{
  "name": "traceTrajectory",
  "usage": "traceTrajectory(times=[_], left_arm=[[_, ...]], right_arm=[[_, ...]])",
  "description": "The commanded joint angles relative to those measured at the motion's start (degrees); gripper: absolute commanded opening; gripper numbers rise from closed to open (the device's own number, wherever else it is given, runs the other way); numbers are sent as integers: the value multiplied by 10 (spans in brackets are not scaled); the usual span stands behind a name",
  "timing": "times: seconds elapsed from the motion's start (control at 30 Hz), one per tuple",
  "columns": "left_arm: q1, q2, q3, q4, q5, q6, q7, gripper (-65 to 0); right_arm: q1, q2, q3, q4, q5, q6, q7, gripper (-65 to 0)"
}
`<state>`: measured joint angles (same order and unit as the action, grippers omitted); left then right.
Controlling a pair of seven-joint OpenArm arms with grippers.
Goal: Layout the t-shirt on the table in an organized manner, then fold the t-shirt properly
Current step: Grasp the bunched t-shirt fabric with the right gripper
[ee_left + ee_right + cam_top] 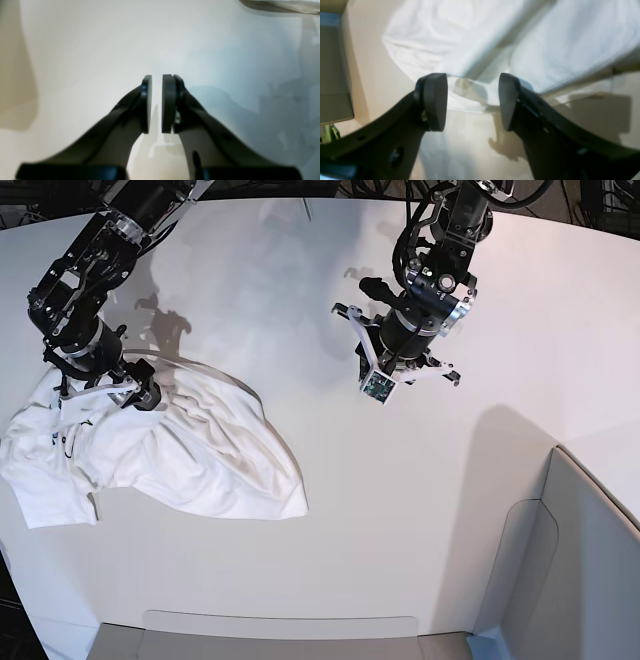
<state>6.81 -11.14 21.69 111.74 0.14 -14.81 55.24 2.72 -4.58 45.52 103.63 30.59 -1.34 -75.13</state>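
The white t-shirt [160, 450] lies rumpled in a loose heap on the worktop [400, 510], over at the left side of the base view, with folds running across it and one edge trailing toward the middle. Only small parts of a print show from here, at the left of the heap; the rest is plain white cloth.

The right hand [100, 385] hangs directly over the upper part of that heap, close above the fabric. In its own wrist view its two dark pads [433, 101] stand spread wide, with nothing between them; the shirt's creased cloth [475, 45] fills the space just beyond the tips, and a hem edge sits right in line with the gap. Whether the tips brush the cloth I cannot tell.

The left hand [400, 365] is well apart from the shirt, out over bare worktop near the middle of the base view. Its pads [168, 103] stand nearly together, a thin slit of light between them, pinching nothing. Only a sliver of cloth [282, 6] shows in the top right corner of its wrist view.

A grey panel [570, 570] rises at the near right corner of the worktop.
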Motion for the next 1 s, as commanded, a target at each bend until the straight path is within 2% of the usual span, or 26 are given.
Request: traceTrajectory(times=[0.0,0.83,0.9,0.97], left_arm=[[-5,-3,-1,12,3,2,-14,-561],[5,-6,-1,12,3,2,-17,-561],[5,-6,-1,12,3,2,-17,-561],[5,-6,-1,12,3,2,-17,-561]], right_arm=[[9,7,9,3,10,-1,11,-323],[77,8,8,-64,8,1,11,-326],[78,8,8,-75,8,1,11,-348],[78,8,8,-85,9,2,12,-425]])
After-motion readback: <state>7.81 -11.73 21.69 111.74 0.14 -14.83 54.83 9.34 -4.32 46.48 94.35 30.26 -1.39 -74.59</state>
